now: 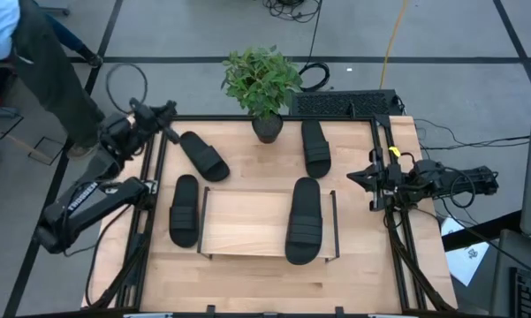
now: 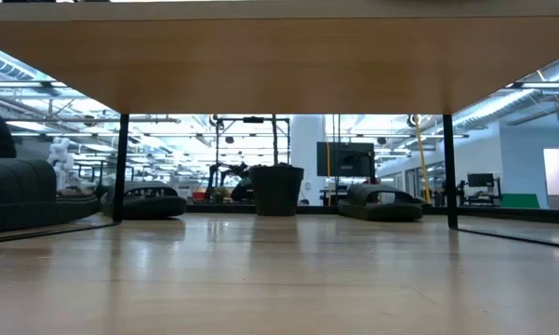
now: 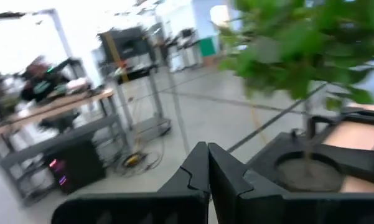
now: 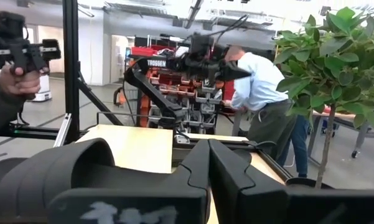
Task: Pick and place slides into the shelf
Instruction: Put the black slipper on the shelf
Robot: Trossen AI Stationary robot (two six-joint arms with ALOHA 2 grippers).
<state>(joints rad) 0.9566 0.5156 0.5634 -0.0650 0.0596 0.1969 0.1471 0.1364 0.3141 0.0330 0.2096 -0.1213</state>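
High view first: we see the left gripper raised over the table's far left corner, its fingers pressed together and holding nothing, which the left wrist view confirms, the two dark fingertips meeting edge to edge. Just beside that gripper, toward the table's middle, lies one slide, set at a slant on the bare tabletop. Nearer the left arm's base than the gripper, another slide lies lengthwise on the table, just outside the shelf's left wire frame.

We find the right gripper at the table's right edge, fingers likewise closed on nothing; in the right wrist view its fingertips touch. Just inward from it a third slide rests on the shelf's light wood board, near the right wire frame, its end reaching past the board's front edge. Beyond the right gripper, toward the far side of the table, the fourth slide lies on the tabletop beside a potted plant, which stands at the far edge between the two grippers.

From the right wrist view we also see a person in a light shirt standing in the room past the table.
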